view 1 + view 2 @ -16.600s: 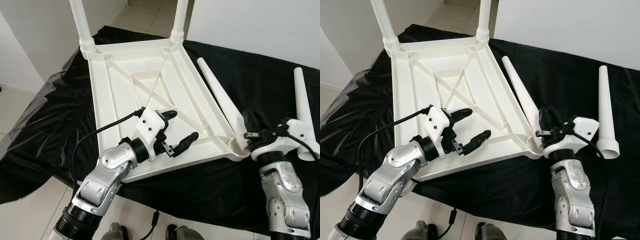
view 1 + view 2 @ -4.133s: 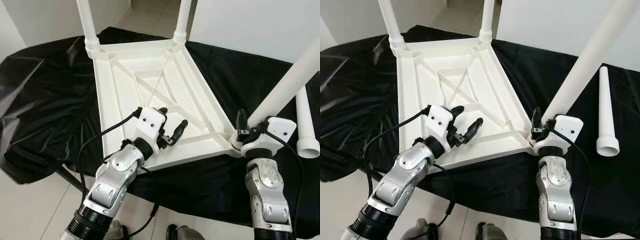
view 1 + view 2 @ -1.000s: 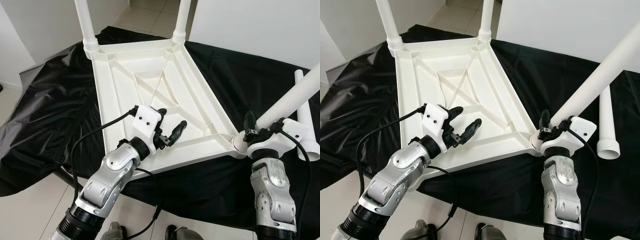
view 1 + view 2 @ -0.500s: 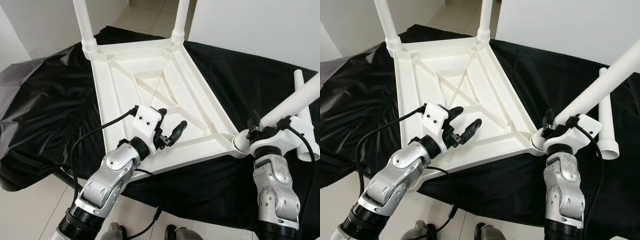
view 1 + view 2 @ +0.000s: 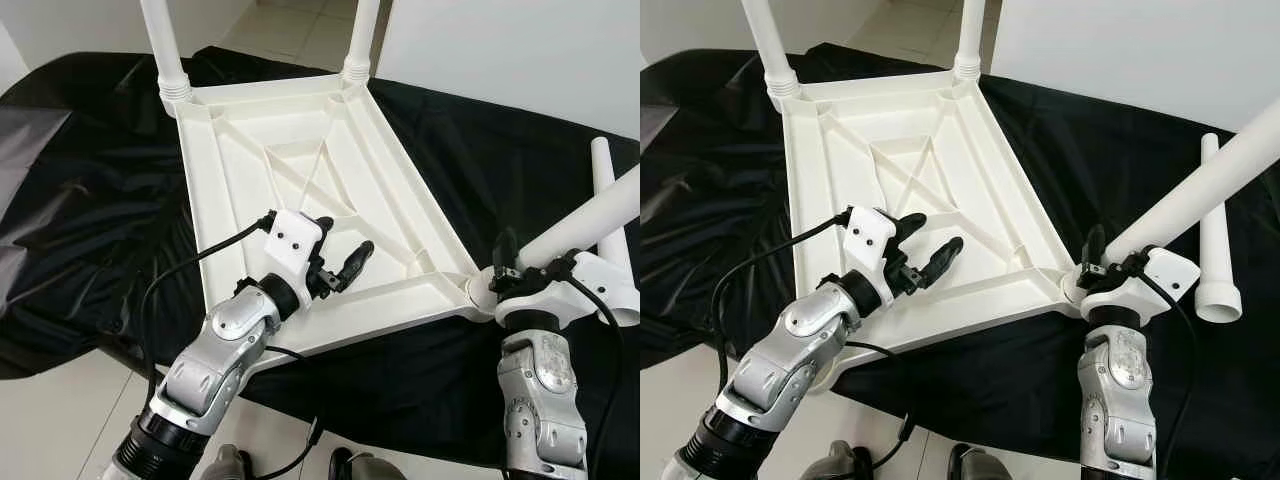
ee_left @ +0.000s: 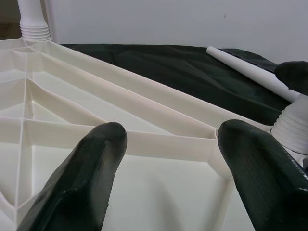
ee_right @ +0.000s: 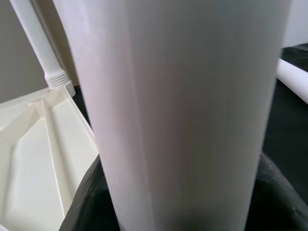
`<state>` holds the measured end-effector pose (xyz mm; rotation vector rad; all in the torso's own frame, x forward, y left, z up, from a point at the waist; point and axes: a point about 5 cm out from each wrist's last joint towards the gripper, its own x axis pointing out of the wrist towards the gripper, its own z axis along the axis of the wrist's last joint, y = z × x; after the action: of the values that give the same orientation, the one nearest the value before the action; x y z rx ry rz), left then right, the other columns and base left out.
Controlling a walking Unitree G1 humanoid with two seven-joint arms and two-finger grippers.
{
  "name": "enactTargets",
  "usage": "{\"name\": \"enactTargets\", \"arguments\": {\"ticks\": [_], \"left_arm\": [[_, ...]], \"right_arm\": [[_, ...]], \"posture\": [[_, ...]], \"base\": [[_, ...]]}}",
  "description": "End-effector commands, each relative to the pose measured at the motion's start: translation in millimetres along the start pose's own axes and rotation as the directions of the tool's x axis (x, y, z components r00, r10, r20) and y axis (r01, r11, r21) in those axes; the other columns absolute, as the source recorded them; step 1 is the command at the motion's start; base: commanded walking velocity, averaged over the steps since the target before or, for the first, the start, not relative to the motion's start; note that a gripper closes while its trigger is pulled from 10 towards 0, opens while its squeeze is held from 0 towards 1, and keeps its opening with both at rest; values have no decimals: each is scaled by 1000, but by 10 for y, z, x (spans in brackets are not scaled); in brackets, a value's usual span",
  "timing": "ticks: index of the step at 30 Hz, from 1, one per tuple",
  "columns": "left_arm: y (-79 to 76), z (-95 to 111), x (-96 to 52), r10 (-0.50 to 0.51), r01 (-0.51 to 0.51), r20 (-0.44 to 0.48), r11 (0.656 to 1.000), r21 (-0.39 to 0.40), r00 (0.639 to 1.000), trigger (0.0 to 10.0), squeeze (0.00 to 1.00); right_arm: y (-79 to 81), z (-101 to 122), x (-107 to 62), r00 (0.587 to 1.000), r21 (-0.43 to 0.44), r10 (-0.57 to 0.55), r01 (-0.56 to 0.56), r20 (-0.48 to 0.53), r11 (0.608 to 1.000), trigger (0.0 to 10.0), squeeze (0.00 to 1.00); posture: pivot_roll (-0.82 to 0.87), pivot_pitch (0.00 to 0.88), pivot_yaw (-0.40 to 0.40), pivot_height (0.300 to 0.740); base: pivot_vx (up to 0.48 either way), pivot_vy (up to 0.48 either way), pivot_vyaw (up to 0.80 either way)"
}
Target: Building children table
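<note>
I have the black sheet (image 5: 90, 220) spread underneath, likely to protect the plastic. One white tabletop (image 5: 300, 190) lies upside down at centre frame, ribs up, so its corner sockets face me. I count four legs: two far legs (image 5: 160, 45) stand screwed in at the upper left and upper middle, one loose leg (image 5: 1215, 240) lies on the sheet at the right edge, and the held leg (image 5: 1200, 190) leans at a slant into the near-right corner. My right gripper (image 5: 1110, 262) has its fingers closed round that leg just above its threaded end, I judge to seat it. My left gripper (image 5: 338, 255) hovers over the near ribs, fingers spread wide, holding nothing
</note>
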<state>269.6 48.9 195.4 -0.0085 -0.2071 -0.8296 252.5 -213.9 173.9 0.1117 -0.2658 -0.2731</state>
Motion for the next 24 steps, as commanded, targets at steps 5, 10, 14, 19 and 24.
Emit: {"name": "enactTargets", "arguments": {"ticks": [5, 10, 14, 19, 24], "left_arm": [[-52, 26, -15, -68, 68, 8, 998, -5, 998, 10000, 0], [-57, 31, -15, -67, 67, 11, 998, -6, 998, 10000, 0], [-55, 33, -17, -65, 65, 11, 998, -8, 998, 10000, 0], [-51, 34, -12, -68, 68, 10, 998, -3, 998, 10000, 0], [-55, 35, -6, -78, 78, 10, 997, -1, 997, 10000, 0]], "right_arm": [[-83, -349, 22, 974, -148, 2, -37, -226, 988, 10000, 0], [-82, -385, -7, 974, -148, 22, -56, -224, 987, 10000, 0], [-77, -417, -86, 978, -142, 42, -72, -204, 987, 10000, 0], [-82, -370, -124, 990, -112, 55, -70, -132, 991, 10000, 0], [-105, -390, -102, 988, -101, 37, -52, -147, 994, 10000, 0]], "posture": [[22, 193, -29, 740], [25, 190, -32, 740], [24, 188, -33, 740], [21, 184, -29, 740], [22, 175, -26, 740]], "base": [[0, 0, 0], [0, 0, 0], [0, 0, 0], [0, 0, 0], [0, 0, 0]]}}
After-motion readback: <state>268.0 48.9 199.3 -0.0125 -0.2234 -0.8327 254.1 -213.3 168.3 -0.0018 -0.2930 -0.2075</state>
